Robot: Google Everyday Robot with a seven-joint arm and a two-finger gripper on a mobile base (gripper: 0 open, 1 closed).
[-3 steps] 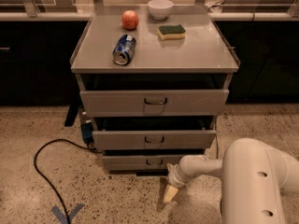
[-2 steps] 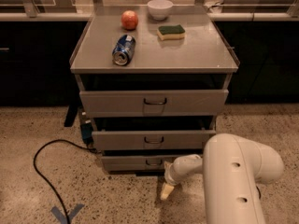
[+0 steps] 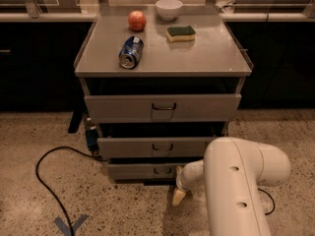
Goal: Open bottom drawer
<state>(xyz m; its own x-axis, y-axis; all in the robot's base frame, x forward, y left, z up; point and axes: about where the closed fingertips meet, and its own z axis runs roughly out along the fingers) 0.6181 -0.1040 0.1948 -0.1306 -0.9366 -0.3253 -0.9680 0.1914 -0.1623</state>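
The bottom drawer [image 3: 142,171] is the narrowest grey front of three, low on the cabinet, with a small dark loop handle [image 3: 162,170] at its centre. It stands out a little from the cabinet. My gripper [image 3: 179,194] hangs close in front of the drawer's right part, just right of and below the handle, near the floor. One cream fingertip [image 3: 178,196] shows pointing down. My white arm [image 3: 241,186] fills the lower right and hides the drawer's right end.
The middle drawer [image 3: 157,147] and top drawer [image 3: 162,107] also stand slightly out. On the cabinet top [image 3: 211,53] lie a blue can [image 3: 131,52], an apple [image 3: 137,20], a sponge [image 3: 180,33] and a white bowl [image 3: 169,8]. A black cable [image 3: 42,178] loops on the floor at left.
My arm has swung further left and closer to the camera, and the gripper has shifted only slightly near the bottom drawer's handle. The drawers have not visibly moved.
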